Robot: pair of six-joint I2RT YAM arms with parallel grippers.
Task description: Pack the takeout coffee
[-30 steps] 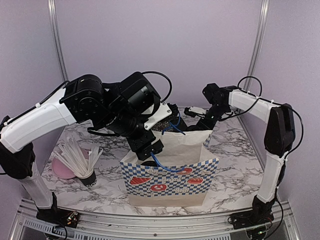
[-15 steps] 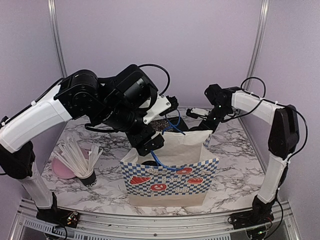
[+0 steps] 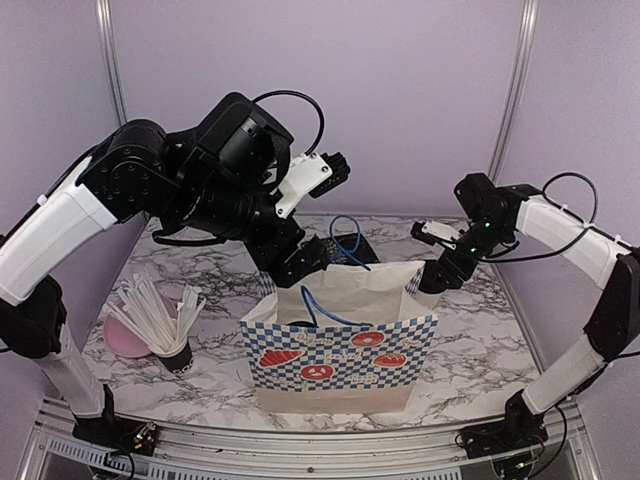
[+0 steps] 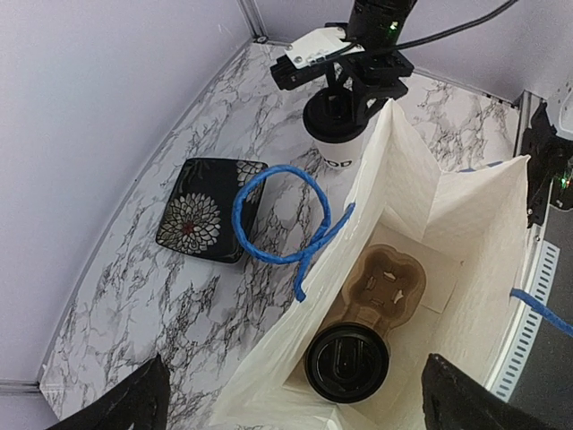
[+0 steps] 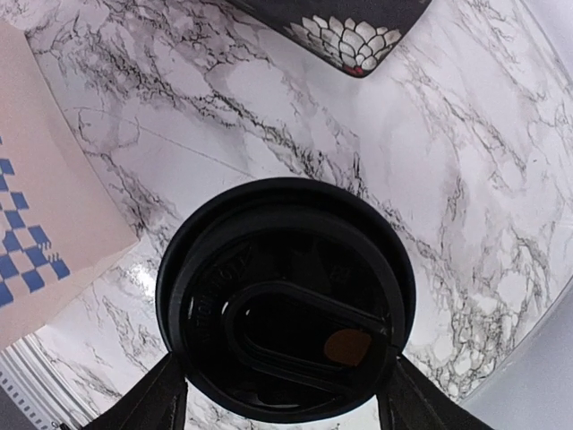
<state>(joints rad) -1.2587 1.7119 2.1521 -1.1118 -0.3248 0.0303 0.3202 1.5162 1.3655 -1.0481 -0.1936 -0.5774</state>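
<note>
Both arms are busy bagging coffee: from above, the left gripper (image 3: 300,262) is hovering wide-jawed over the blue-checked paper bag (image 3: 340,350) at lower centre, the right gripper (image 3: 440,272) working at its right edge. From the left wrist, one cup (image 4: 347,361) is sitting in the moulded brown cardboard tray (image 4: 394,278) on the bag's floor; the second cup (image 4: 338,143) is held up by the right gripper outside, top centre. From the right wrist, its round black plastic lid (image 5: 286,296) is filling the frame, both fingers (image 5: 148,408) clamping its sides, so the next move is probably calling for a lift over the rim into the tray's free socket.
</note>
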